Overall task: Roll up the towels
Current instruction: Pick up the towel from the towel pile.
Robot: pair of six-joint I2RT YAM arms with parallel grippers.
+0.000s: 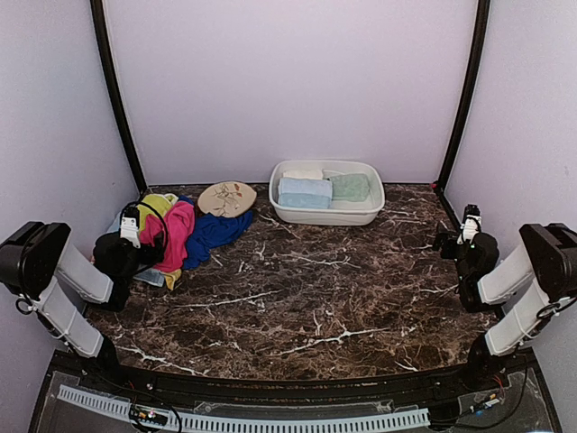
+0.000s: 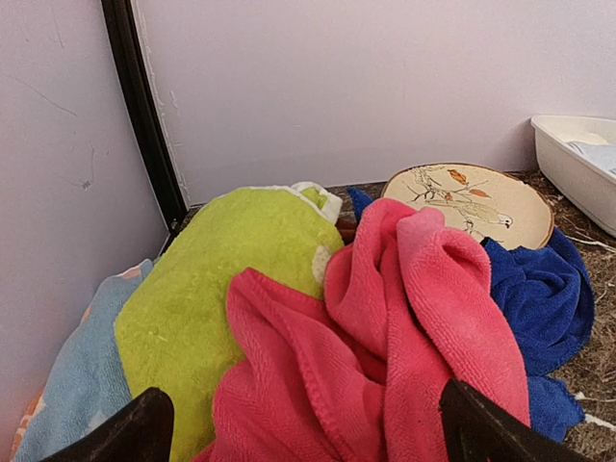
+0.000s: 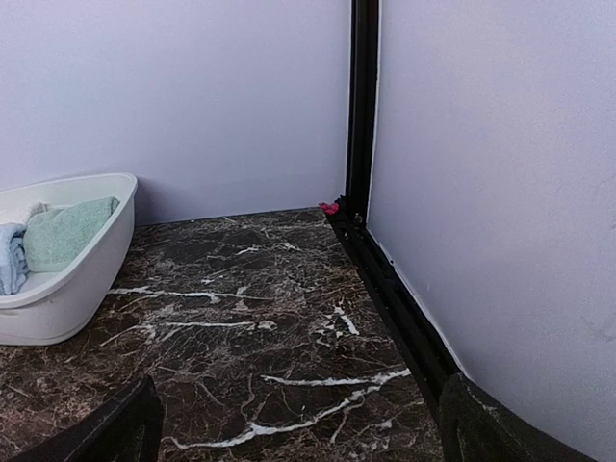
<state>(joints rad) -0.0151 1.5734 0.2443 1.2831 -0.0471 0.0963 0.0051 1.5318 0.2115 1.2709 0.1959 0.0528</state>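
Observation:
A heap of towels lies at the table's left: a hot pink towel (image 1: pixel 169 233) (image 2: pixel 385 337), a yellow-green one (image 1: pixel 159 202) (image 2: pixel 231 279), a royal blue one (image 1: pixel 216 230) (image 2: pixel 539 289) and a pale blue one (image 2: pixel 82 375) at the wall. My left gripper (image 1: pixel 132 218) (image 2: pixel 303 438) hovers open right over the pink towel, holding nothing. In the white basin (image 1: pixel 365 215) (image 3: pixel 91 274) lie rolled towels: pale blue (image 1: pixel 304 193) and mint (image 1: pixel 350 187) (image 3: pixel 63 231). By the right wall, my right gripper (image 1: pixel 470 216) (image 3: pixel 298 423) is open and empty above bare table.
An oval beige floral disc (image 1: pixel 226 198) (image 2: pixel 472 197) leans on the blue towel behind the heap. A cream cloth (image 1: pixel 303 173) sits at the basin's back. Black corner posts (image 3: pixel 363 106) and purple walls close in the marble table (image 1: pixel 315 298).

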